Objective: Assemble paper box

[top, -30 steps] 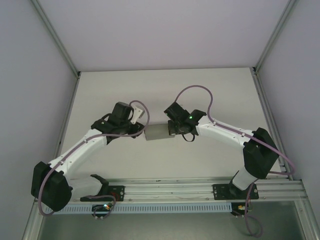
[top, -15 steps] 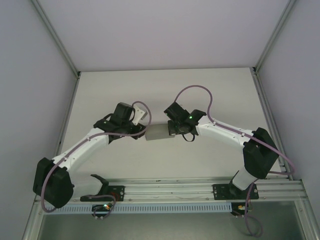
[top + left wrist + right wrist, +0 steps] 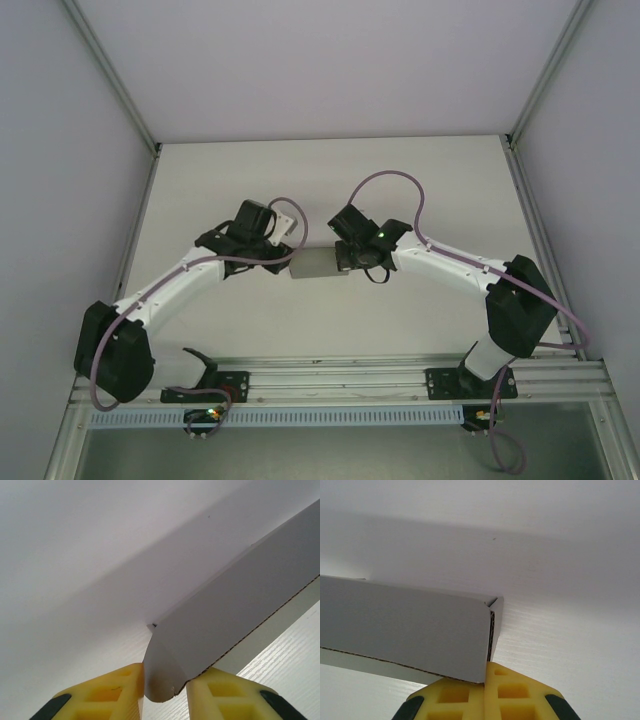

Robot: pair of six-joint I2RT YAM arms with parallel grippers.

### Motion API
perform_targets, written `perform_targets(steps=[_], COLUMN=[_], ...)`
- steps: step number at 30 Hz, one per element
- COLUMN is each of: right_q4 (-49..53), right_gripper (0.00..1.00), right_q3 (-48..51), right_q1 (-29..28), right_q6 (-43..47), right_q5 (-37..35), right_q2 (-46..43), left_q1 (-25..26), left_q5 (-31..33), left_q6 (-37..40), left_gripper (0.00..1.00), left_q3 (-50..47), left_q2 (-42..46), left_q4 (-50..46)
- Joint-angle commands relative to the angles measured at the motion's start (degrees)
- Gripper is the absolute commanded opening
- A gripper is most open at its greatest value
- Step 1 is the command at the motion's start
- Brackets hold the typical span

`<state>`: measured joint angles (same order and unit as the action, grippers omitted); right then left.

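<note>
The paper box (image 3: pixel 320 263) is a small grey card box at the middle of the table, between my two grippers. My right gripper (image 3: pixel 349 258) is at its right end. In the right wrist view the yellow fingers (image 3: pixel 515 695) are pressed together at the box's (image 3: pixel 405 625) lower right corner, with the end wall's edge running into their seam. My left gripper (image 3: pixel 291 252) is at the box's left end. Its jaws (image 3: pixel 166 682) stand apart with a rounded grey flap (image 3: pixel 162 672) between them. The left pad (image 3: pixel 125 685) touches the flap, and the rest of the box (image 3: pixel 240 605) slants away up to the right.
White table (image 3: pixel 330 180) with pale enclosure walls at the back and both sides. An aluminium rail (image 3: pixel 350 380) carrying the arm bases runs along the near edge. Purple cables loop over both arms.
The left arm has swung forward and to the right, bringing its gripper to the box's left end, and its jaws have narrowed. The right arm and the box have stayed put.
</note>
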<state>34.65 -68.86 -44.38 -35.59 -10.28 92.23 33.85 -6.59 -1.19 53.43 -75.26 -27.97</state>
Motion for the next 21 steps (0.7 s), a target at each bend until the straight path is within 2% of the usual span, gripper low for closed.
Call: perform_targets(steps=[1, 4, 7, 9, 14, 18, 19, 21], right_q4=[4.8, 4.7, 4.9, 4.7, 5.8, 9.7, 10.3, 10.8], right_gripper=[0.00, 0.00, 0.00, 0.00, 0.00, 0.00, 0.00, 0.00], right_q3=[1.5, 1.4, 1.4, 1.5, 1.0, -0.1, -0.4, -0.7], right_q1=[-0.4, -0.5, -0.4, -0.4, -0.8, -1.1, -1.2, -1.4], right_q6=[1.1, 1.3, 1.3, 1.4, 0.8, -0.3, -0.4, -0.4], right_q5=[2.3, 2.4, 2.5, 2.3, -0.4, -6.3, -7.4, -9.5], right_q2=[1.5, 1.8, 1.9, 1.8, 2.2, 3.1, 3.3, 3.5], left_q1=[0.3, 0.4, 0.4, 0.5, 0.7, 0.9, 0.6, -0.5], left_q5=[1.4, 1.1, 0.7, 0.6, 0.8, -0.5, -1.7, -8.8], left_q6=[-0.3, 0.0, -0.2, -0.8, -9.8, -18.3, -20.5, -24.6], left_gripper=[0.28, 0.23, 0.12, 0.00, 0.00, 0.00, 0.00, 0.00], left_q3=[1.4, 1.2, 1.5, 1.8, 4.2, 6.1, 5.9, 5.3], left_q2=[1.6, 1.3, 0.9, 0.5, -0.6, -0.5, -0.4, -1.0], left_q4=[-1.4, -0.6, -0.2, -0.1, -2.3, -8.1, -8.4, -8.8])
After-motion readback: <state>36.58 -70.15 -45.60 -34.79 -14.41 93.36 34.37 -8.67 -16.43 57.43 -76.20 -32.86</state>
